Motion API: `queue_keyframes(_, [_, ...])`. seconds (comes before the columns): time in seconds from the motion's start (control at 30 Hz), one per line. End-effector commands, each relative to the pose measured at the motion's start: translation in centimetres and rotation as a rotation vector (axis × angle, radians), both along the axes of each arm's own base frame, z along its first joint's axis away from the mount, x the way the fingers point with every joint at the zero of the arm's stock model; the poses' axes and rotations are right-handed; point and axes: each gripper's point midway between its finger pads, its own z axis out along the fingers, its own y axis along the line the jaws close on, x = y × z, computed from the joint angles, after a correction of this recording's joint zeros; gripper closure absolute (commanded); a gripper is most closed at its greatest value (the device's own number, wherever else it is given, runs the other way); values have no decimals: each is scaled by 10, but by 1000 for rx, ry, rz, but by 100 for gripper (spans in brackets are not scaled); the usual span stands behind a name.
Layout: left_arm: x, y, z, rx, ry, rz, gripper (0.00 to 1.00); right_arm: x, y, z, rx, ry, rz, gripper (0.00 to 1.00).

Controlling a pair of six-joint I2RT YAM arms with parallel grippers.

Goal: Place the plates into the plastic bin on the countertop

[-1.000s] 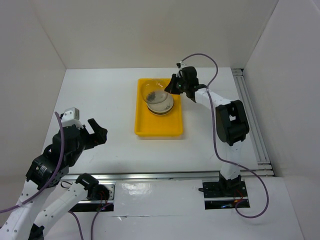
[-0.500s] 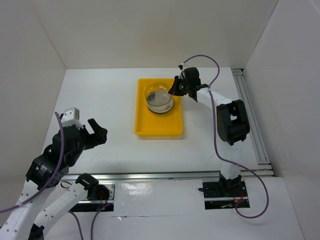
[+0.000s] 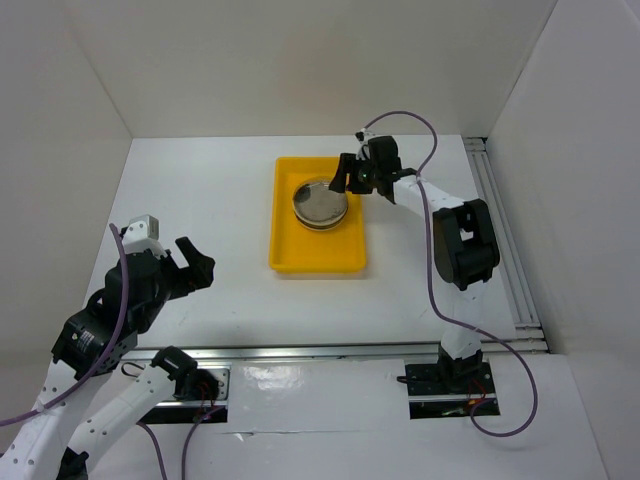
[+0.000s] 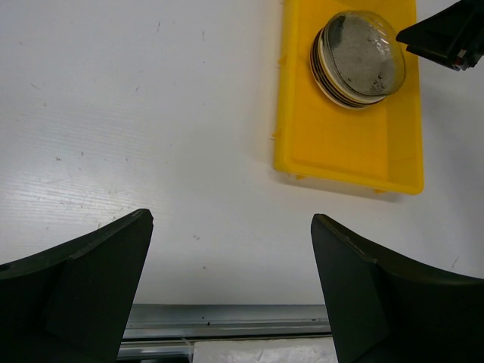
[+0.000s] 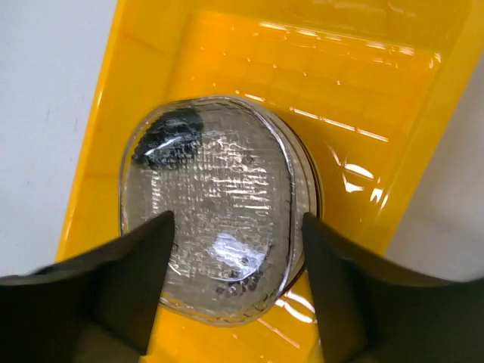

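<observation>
Clearly the right gripper [image 5: 234, 223] is the nearer one. It hangs over the far half of the plastic bin [image 3: 318, 252], and its jaws stand apart with nothing held between them. The clear glass plate [image 5: 219, 204] lies just below the two fingers, on top of the stack of plates [image 3: 320, 202], so from this gripper the stack is straight down. In the left wrist view one finger of this gripper shows just beside the stack, on the bin's right side, and its tip overlaps the glass plate's rim in that view.

The plates are round and have no long axis. The bin's long axis runs away from the arm bases. I judge that the next move only needs a lift straight up, without pushing the stack sideways.

The left gripper [image 4: 231, 219] is wide open and holds nothing. It stays well apart from the bin, to the near left over the countertop [image 3: 200, 200].

Some things are hard to make out. The lower plates are covered, so I cannot count them. A dark blotch shows through the glass. I cannot tell if a fingertip touches the rim of the glass plate.
</observation>
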Motion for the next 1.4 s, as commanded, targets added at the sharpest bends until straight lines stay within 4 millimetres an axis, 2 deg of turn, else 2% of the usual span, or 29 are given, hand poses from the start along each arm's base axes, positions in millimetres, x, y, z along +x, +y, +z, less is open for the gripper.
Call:
queue_keyframes(0.0, [3, -4, 8, -15, -41, -17, 1, 3, 9, 53, 74, -137, 33, 20])
queue_keyframes(0.07, [5, -4, 7, -10, -33, -17, 1, -1, 10, 84, 97, -195, 43, 0])
queue_keyframes(0.13, [5, -4, 7, -10, -33, -17, 1, -1, 13, 111, 107, -239, 45, 0])
queue_keyframes(0.2, [5, -4, 7, -10, -33, -17, 1, -3, 9, 143, 113, -297, 21, 0])
queue_keyframes(0.23, [5, -4, 7, -10, -33, -17, 1, -5, 7, 149, 97, -312, 5, 0])
queue_keyframes(0.27, [5, -4, 7, -10, -33, -17, 1, -8, 3, 168, 101, -349, -12, 0])
queue_keyframes(0.33, [2, -3, 10, -20, -50, -17, 1, -16, -2, 180, 74, -364, -43, 0])
queue_keyframes(0.37, [2, -3, 10, -20, -50, -17, 1, -25, -4, 199, 57, -393, -88, 0])
queue_keyframes(0.4, [1, -2, 12, -25, -60, -17, 1, -36, -10, 192, 7, -362, -114, 0])
queue_keyframes(0.43, [-1, -1, 13, -29, -68, -17, 1, -49, -5, 193, -25, -364, -124, 0])
queue_keyframes(0.47, [0, -1, 10, -25, -60, -17, 1, -62, -24, 216, -56, -411, -223, 0])
queue_keyframes(0.5, [1, -2, 12, -29, -68, -17, 1, -75, -31, 219, -86, -419, -249, 0])
queue_keyframes(0.53, [1, -2, 12, -29, -68, -17, 1, -90, -40, 201, -132, -388, -273, 0])
queue_keyframes(0.57, [1, -2, 12, -29, -68, -17, 1, -114, -51, 226, -119, -443, -313, 0])
queue_keyframes(0.6, [1, -2, 12, -21, -69, -21, 1, -129, -57, 227, -121, -450, -321, 0])
queue_keyframes(0.63, [1, -4, 10, -20, -58, -31, 1, -147, -62, 210, -136, -407, -307, 0])
queue_keyframes(0.67, [1, -4, 10, -12, -59, -34, 1, -164, -62, 212, -115, -414, -291, 0])
queue_keyframes(0.7, [1, -6, 10, -17, -57, -45, 1, -190, -77, 237, -58, -474, -296, 0])
queue_keyframes(0.73, [0, -6, 14, -23, -67, -45, 1, -204, -80, 224, -54, -458, -285, 0])
queue_keyframes(0.77, [-2, -6, 19, -21, -75, -58, 1, -218, -87, 224, -36, -458, -280, 0])
queue_keyframes(0.8, [-4, -8, 17, -21, -63, -70, 1, -238, -98, 239, 4, -499, -280, 0])
queue_keyframes(0.83, [-7, -6, 28, -25, -97, -76, 1, -248, -102, 241, 24, -495, -276, 0])
queue_keyframes(0.87, [-10, -4, 28, -20, -88, -76, 1, -258, -108, 226, -14, -451, -268, 0])
queue_keyframes(0.93, [-15, 1, 40, -22, -105, -63, 1, -273, -120, 226, -19, -432, -281, 0])
queue_keyframes(1.03, [-24, 12, 50, -3, -109, -43, 1, -292, -136, 211, -68, -373, -292, 0])
queue_keyframes(1.13, [-33, 19, 55, 2, -111, -31, 1, -304, -143, 210, -57, -371, -297, 0])
queue_keyframes(1.17, [-38, 24, 64, -6, -134, -22, 1, -307, -145, 203, -63, -347, -300, 0])
queue_keyframes(1.23, [-44, 29, 67, -5, -142, -12, 1, -314, -145, 205, -29, -354, -289, 0])
queue_keyframes(1.37, [-55, 40, 66, 18, -125, 14, 1, -312, -146, 203, -42, -349, -301, 0])
